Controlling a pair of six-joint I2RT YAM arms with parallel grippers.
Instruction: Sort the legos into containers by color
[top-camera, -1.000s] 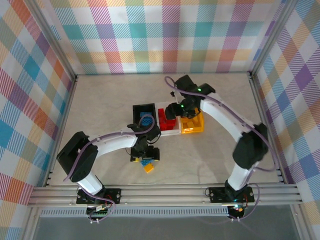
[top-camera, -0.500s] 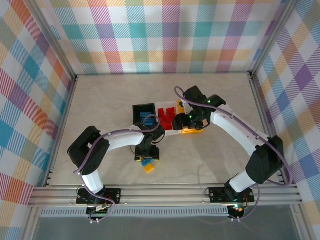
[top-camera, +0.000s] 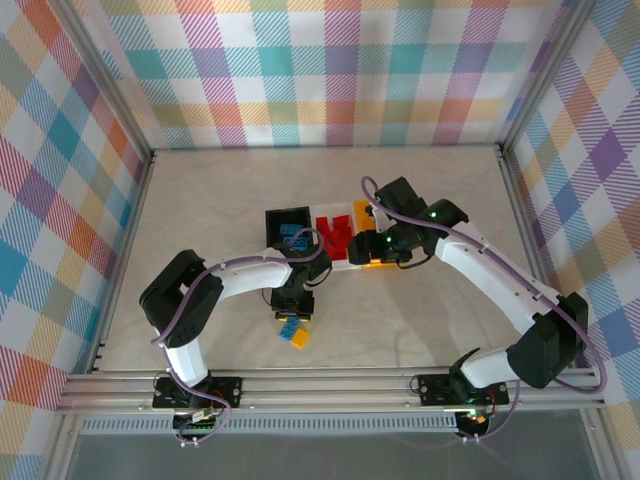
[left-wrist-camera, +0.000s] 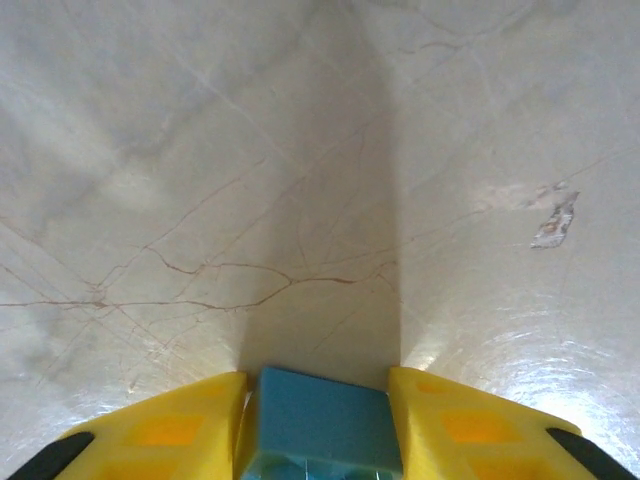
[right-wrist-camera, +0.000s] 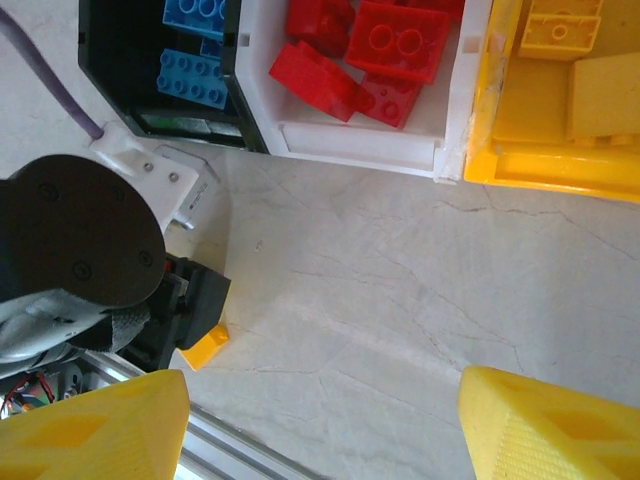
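**Sort judged nearly done**
Blue legos (right-wrist-camera: 195, 75) lie in the black bin (right-wrist-camera: 125, 40), red legos (right-wrist-camera: 385, 40) in the white bin (right-wrist-camera: 350, 140), and yellow legos (right-wrist-camera: 560, 25) in the yellow-orange bin (right-wrist-camera: 540, 170). One blue lego (left-wrist-camera: 320, 425) is clamped by the left gripper (left-wrist-camera: 318, 400) over the table (right-wrist-camera: 400, 290). The right gripper (right-wrist-camera: 322, 400) is spread and empty. A loose yellow lego (top-camera: 298, 338) is left on the table. The bins are partly hidden by the arms, so counts cannot be told.
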